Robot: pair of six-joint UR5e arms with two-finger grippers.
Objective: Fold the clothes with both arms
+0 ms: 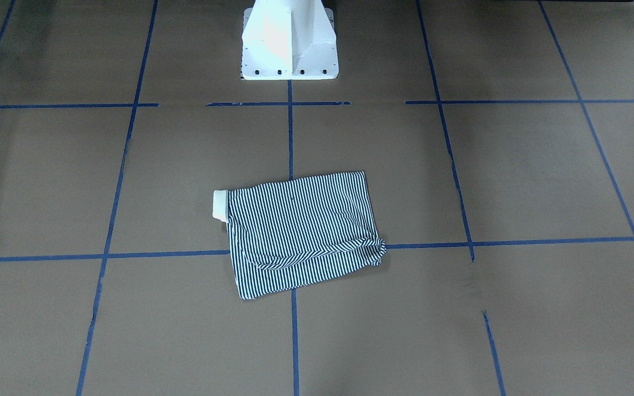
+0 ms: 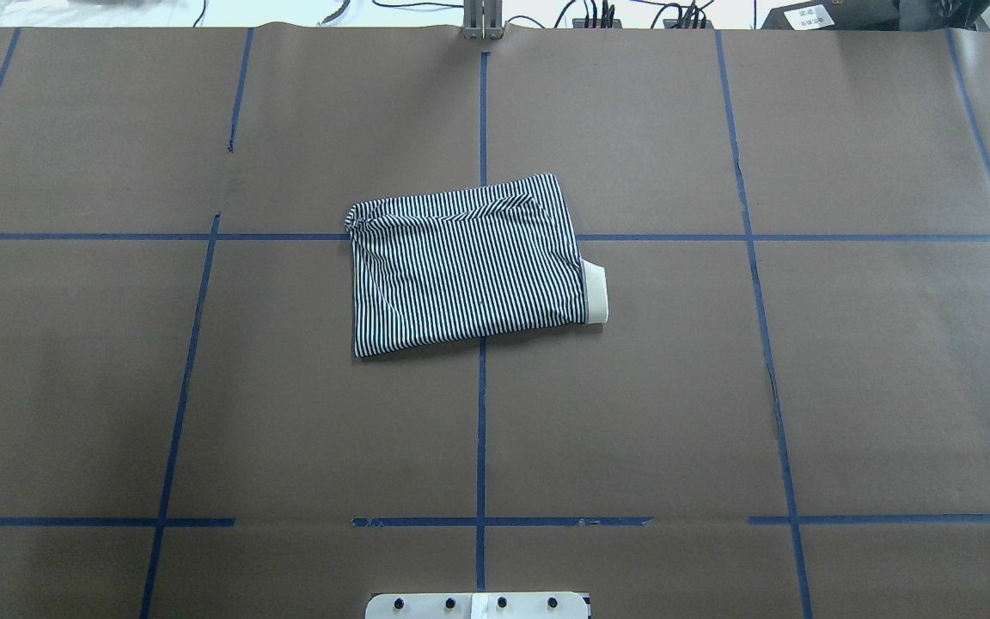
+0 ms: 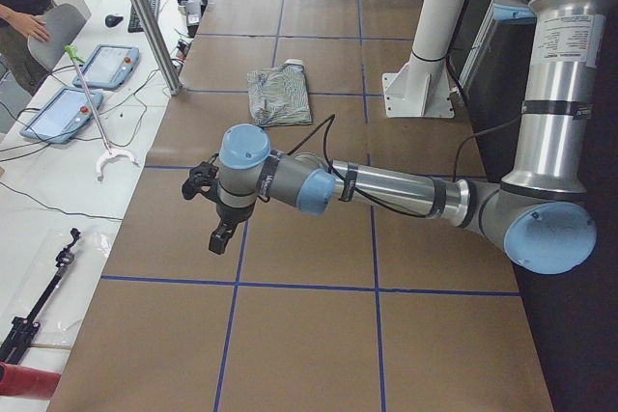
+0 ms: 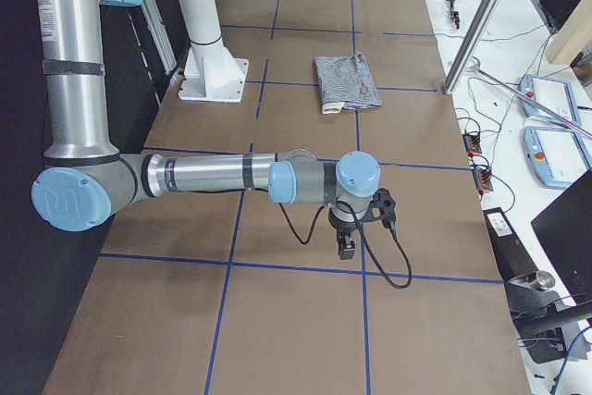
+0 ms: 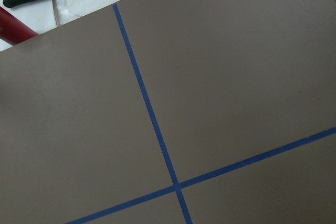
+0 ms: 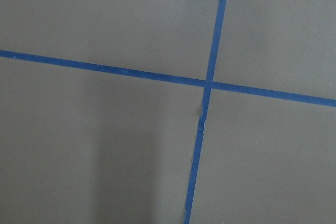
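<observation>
The left hand (image 3: 221,238) hangs over the brown counter (image 3: 290,335) near its end, well apart from the shirt. It shows only from the side, so I cannot tell how far open it is. At the counter's middle the striped shirt (image 2: 469,262) lies folded flat, with its cream collar (image 2: 596,292) poking out toward the robot's right. The right hand (image 4: 347,245) hangs over the other end, its opening also impossible to tell. The wrist cameras show mostly crossing blue tape (image 6: 210,85).

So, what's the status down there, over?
Left gripper, right gripper: away from polo shirt, open or shut unclear. Shirt folded mid-table, collar poking out. Nothing on it.
</observation>
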